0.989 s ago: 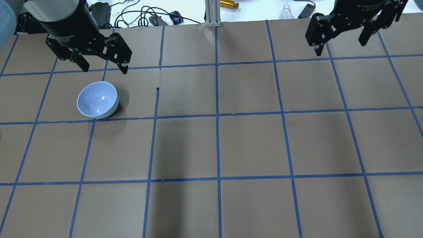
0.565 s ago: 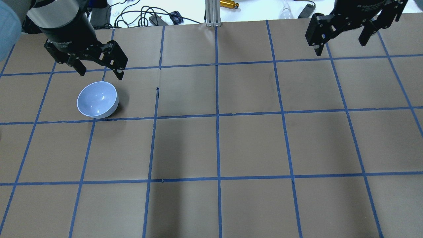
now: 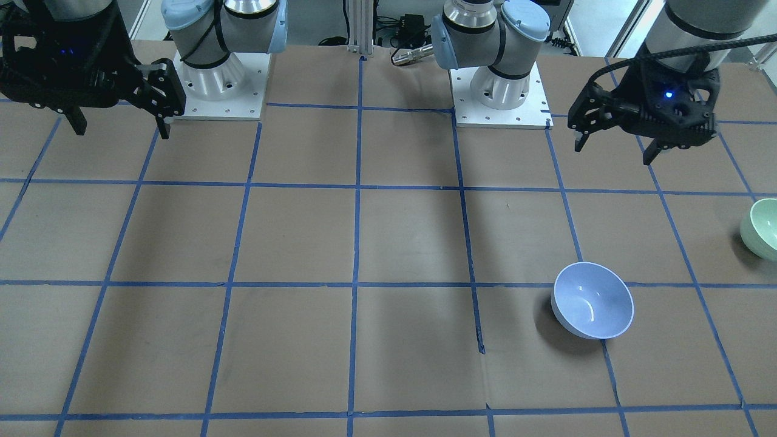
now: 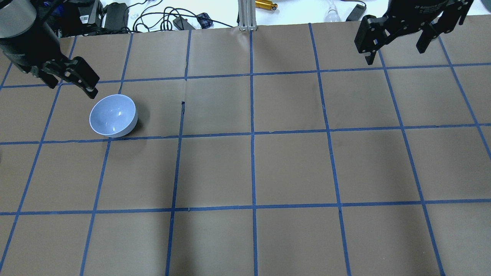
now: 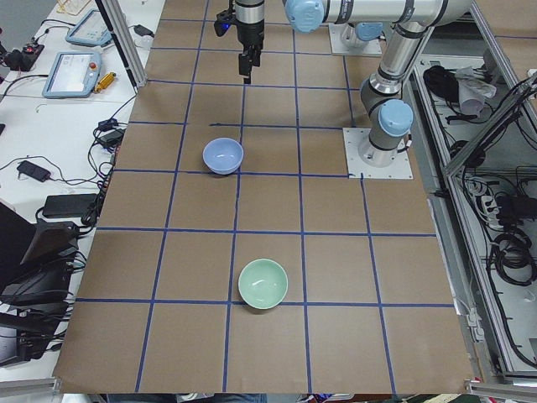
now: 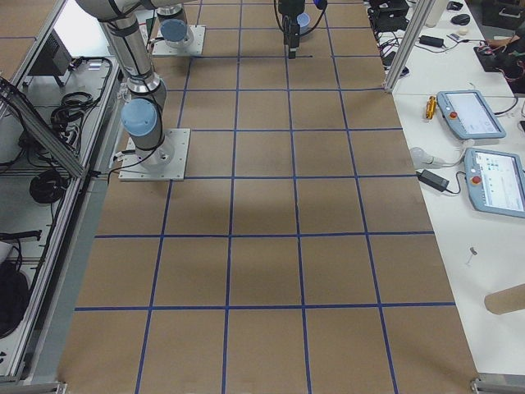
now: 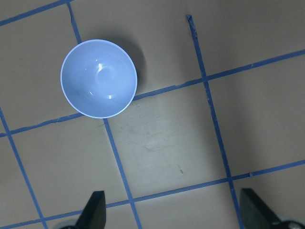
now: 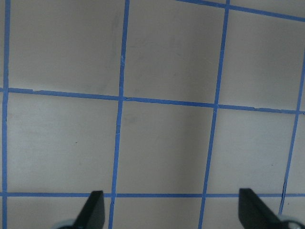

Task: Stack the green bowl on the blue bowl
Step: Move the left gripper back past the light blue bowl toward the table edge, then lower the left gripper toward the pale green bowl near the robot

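Observation:
The blue bowl (image 4: 113, 115) stands upright on the brown paper in the left half of the table; it also shows in the front view (image 3: 592, 300) and the left wrist view (image 7: 98, 78). The green bowl (image 5: 263, 283) stands upright nearer the table's left end. It is cut by the front view's right edge (image 3: 762, 229) and is out of the overhead view. My left gripper (image 4: 70, 85) is open and empty, hanging above the table beside the blue bowl, toward the green bowl's side (image 3: 613, 152). My right gripper (image 4: 395, 51) is open and empty, high over the far right.
The table is brown paper with a blue tape grid (image 4: 253, 134). Cables and power bricks (image 4: 180, 21) and an aluminium post (image 4: 245, 15) lie past its far edge. The two arm bases (image 3: 501, 91) stand on the robot's side.
My left gripper has moved left, from behind the blue bowl to its left side. The blue bowl and the right arm have not moved.

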